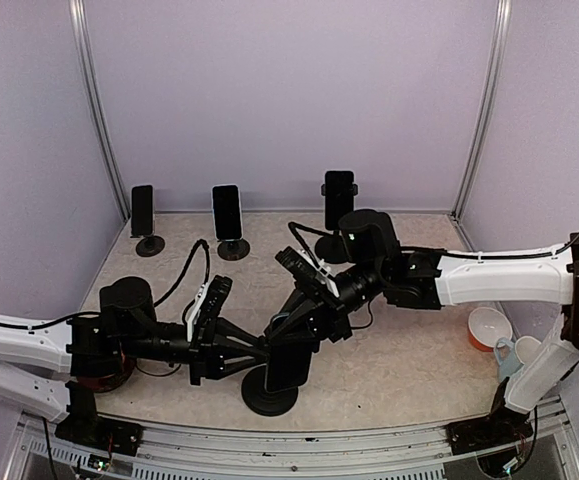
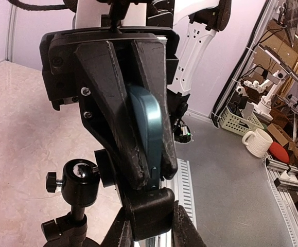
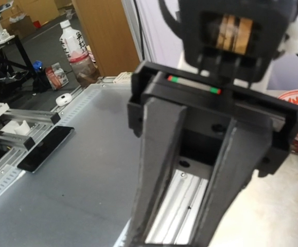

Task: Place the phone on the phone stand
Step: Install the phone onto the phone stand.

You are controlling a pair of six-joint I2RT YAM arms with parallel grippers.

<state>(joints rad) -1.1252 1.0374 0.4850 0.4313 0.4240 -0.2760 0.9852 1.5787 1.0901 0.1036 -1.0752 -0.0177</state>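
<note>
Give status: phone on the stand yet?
Done: the right gripper grips the phone right at the front stand. In hand: seating it, with the left gripper shut close by. Left: confirm it's seated (can't tell), then release.

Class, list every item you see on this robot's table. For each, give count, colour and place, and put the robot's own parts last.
back phones: 3, black, upright on small stands in a row by the back wall
front stand: 1, black, near edge, between the arms
phone: 1, blue-grey edge, gripped at the front stand
bowl: 1, red and white, right side
mug: 1, pale, beside the bowl
table: 1, beige
left tool: 1, black, shut on the front stand
right tool: 1, black, shut, above the front stand
</note>
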